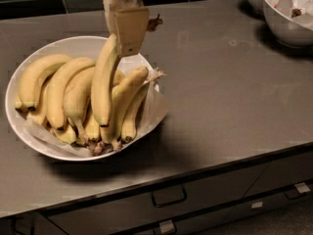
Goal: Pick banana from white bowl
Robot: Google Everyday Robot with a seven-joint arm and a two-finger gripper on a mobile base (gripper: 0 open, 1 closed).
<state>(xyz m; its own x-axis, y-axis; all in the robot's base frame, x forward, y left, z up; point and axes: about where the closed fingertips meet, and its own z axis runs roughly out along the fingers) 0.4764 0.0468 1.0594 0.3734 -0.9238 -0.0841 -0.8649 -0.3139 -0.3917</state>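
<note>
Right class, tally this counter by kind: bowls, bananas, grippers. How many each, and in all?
White bowls: 3, the white bowl and two smaller bowls far right
Bananas: 9 showing, others may be hidden
Grippers: 1, the gripper over the white bowl's far side, shut on the banana
Total: 13

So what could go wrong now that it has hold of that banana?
The gripper grips the banana only near its top end, so the long hanging fruit might slip free or swing. Its lower tip hangs close over the other bananas in the bowl, so a sideways move could knock or drag them, or catch the paper sticking out at the bowl's right.
</note>
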